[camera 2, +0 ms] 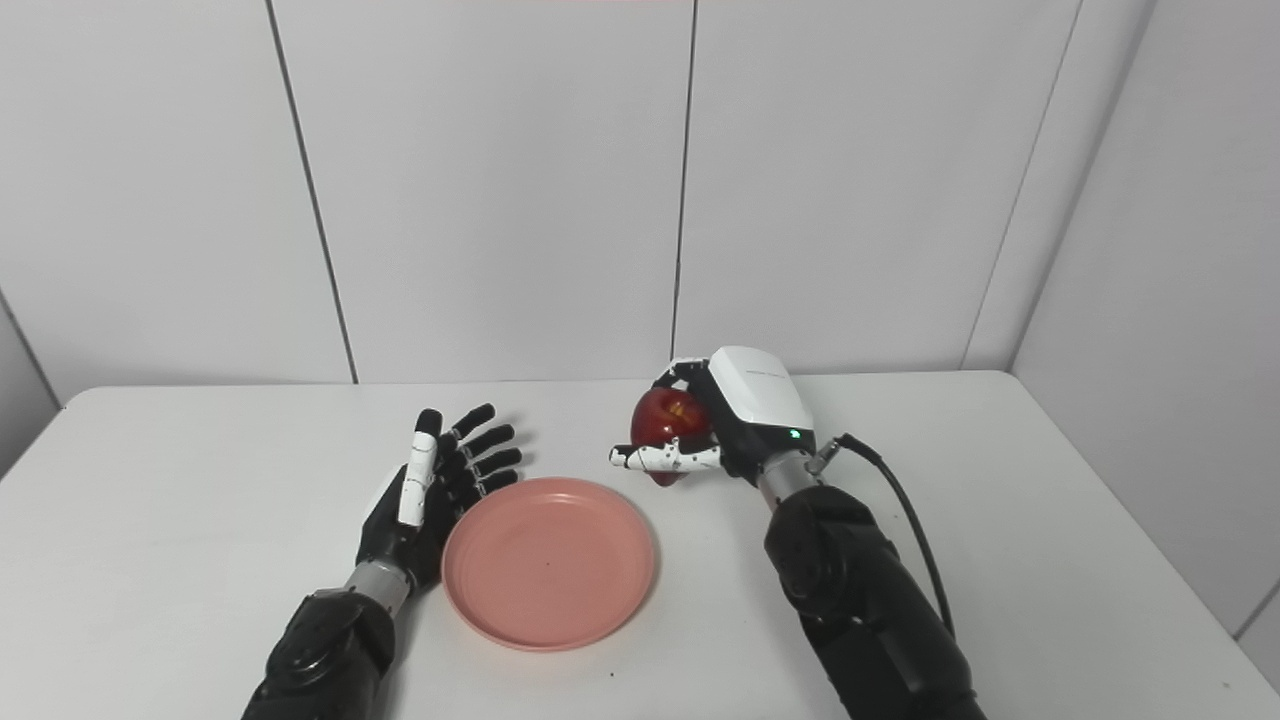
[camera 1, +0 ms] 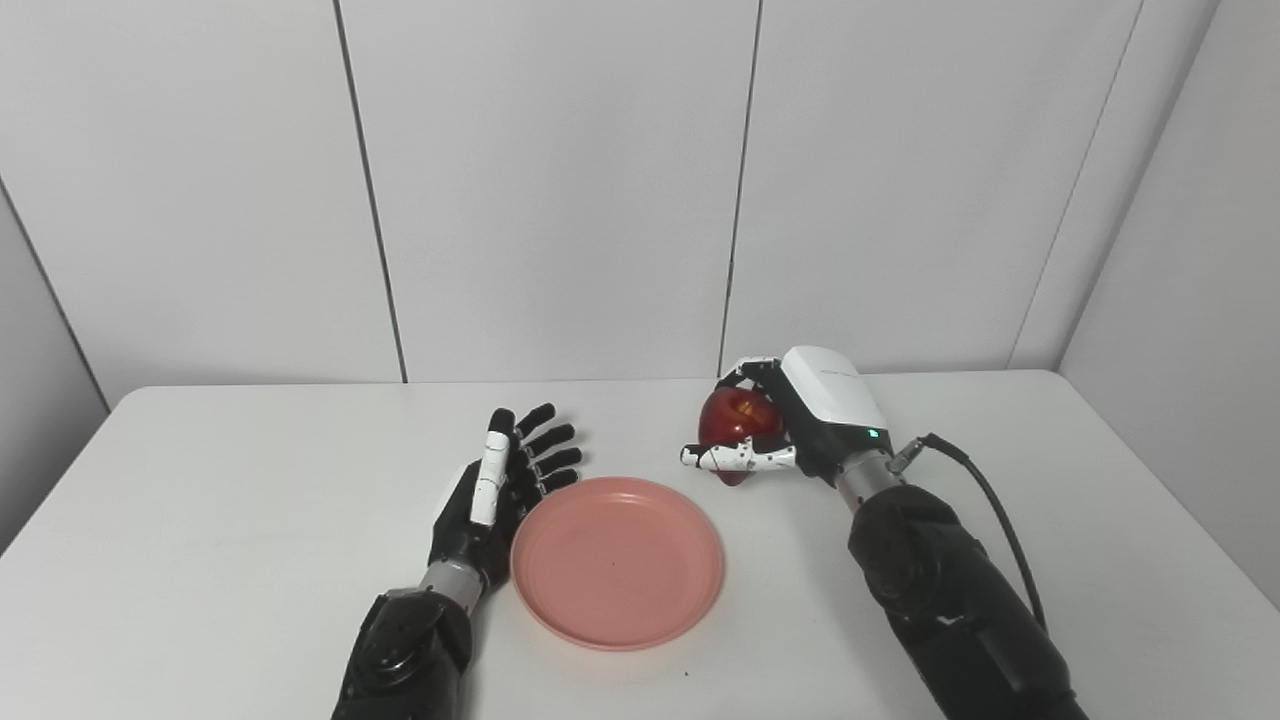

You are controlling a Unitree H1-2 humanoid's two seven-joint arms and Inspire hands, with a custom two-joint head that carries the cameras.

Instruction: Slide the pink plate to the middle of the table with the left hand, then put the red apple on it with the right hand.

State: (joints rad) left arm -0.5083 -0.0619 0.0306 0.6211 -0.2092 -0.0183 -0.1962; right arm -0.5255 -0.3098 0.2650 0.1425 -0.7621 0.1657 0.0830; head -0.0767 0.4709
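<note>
Pink plate [camera 1: 617,562] is seen lying flat on the white table [camera 1: 200,520], near the middle of the tabletop and close to its front edge, with nothing resting in its shallow well. Its left rim is flanked by the left hand [camera 1: 498,495], which is held edge-on with the palm turned toward the plate; the fingers [camera 1: 545,440] are spread apart and extended away from the robot, and nothing is gripped by them. Whether the palm actually touches the rim cannot be told, though the two are seen just beside each other. The red apple [camera 1: 738,420] is held behind and to the right of the plate, outside its rim, and is grasped by the right hand [camera 1: 790,420]: fingers are curled over its far side and top, while the thumb is laid across below its front. The apple appears to be lifted clear of the tabletop, with only its lower tip showing beneath the thumb. A white cover is seen on the back of the right hand, with a small green light lit near the wrist. A black cable [camera 1: 985,500] is looped from that wrist down along the dark forearm. Pale wall panels [camera 1: 550,200] are seen behind the table.
</note>
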